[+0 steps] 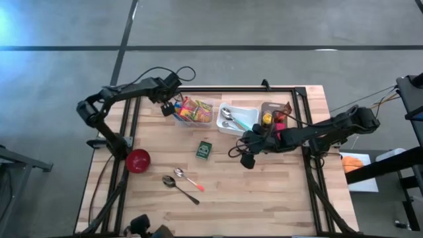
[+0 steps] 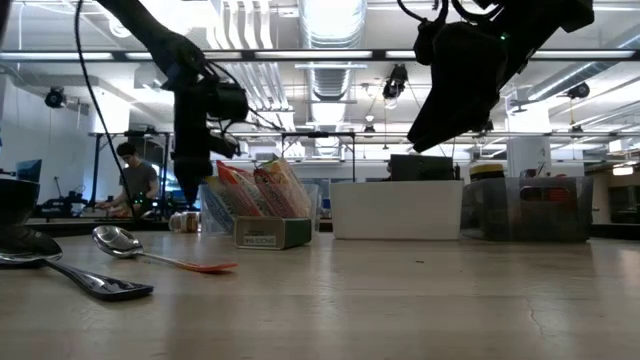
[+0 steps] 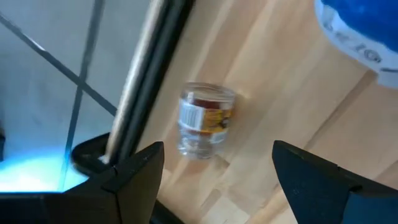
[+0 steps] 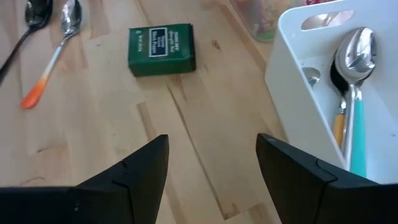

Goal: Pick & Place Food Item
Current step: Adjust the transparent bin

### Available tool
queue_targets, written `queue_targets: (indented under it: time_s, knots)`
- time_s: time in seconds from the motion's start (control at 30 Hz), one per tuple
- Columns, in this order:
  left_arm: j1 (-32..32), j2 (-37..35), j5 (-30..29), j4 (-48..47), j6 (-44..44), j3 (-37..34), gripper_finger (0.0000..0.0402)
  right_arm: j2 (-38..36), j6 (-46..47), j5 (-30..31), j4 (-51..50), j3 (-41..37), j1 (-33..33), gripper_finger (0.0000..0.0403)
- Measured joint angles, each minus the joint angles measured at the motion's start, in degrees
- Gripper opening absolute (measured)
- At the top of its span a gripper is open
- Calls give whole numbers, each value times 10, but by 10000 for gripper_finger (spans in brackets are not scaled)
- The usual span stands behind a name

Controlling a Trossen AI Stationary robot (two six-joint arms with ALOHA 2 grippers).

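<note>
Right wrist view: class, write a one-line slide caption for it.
Open right claw hovers over the wooden table, between a green box and a white bin holding spoons.

Grey concrete floor [image 1: 264, 23], ceiling lights [image 2: 330, 15].

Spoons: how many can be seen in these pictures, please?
At least 5. Two lie loose on the table: a dark-handled spoon and an orange-tipped spoon beside it. At least three spoons are in the white bin; others may lie hidden under them.
</note>
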Motion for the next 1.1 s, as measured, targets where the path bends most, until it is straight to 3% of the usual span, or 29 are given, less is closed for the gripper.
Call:
queue_targets:
  time_s: [0.47, 0.77, 1.1]
  knots:
    - [23, 63, 10, 5, 59, 24, 299, 0, 26, 0, 1, 0, 36, 240]
    - [28, 46, 20, -30, 99, 22, 299, 0, 35, 0, 1, 0, 55, 240]
    - [35, -23, 48, -23, 106, 21, 299, 0, 58, 0, 1, 0, 56, 240]
